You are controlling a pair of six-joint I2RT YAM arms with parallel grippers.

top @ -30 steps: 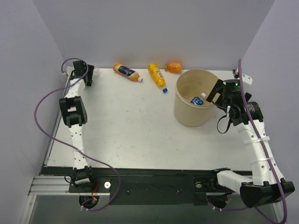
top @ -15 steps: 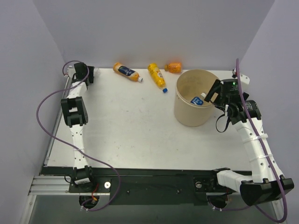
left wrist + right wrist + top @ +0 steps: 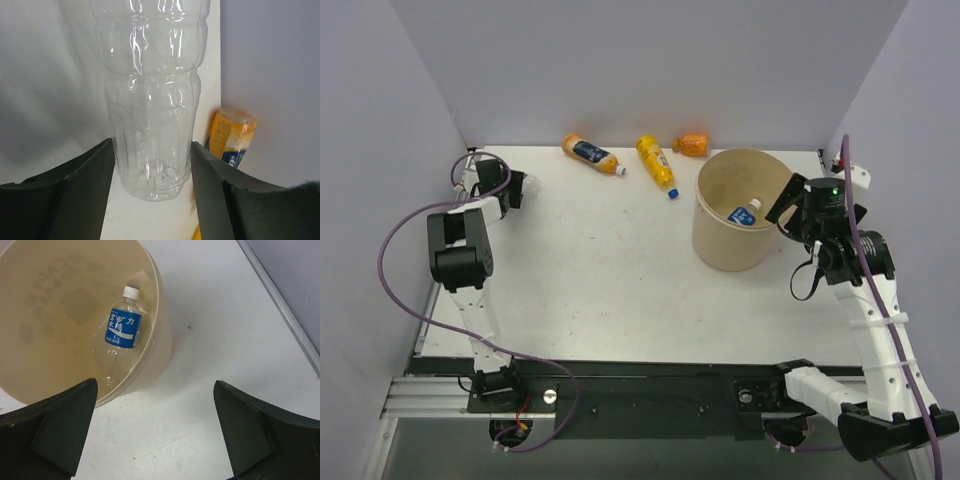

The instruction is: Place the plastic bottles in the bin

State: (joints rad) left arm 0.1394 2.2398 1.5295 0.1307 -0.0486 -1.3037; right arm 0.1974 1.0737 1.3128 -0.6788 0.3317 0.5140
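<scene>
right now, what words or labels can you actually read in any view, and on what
"CAPY BARA": faint letters on the bin, right wrist view.
Not legible: white Japanese characters on the blue label of the bottle inside the bin.
Too small: print on the dark-label bottle, blue-cap bottle, squat orange bottle.
No text: the clear bottle in the left end effector.
</scene>
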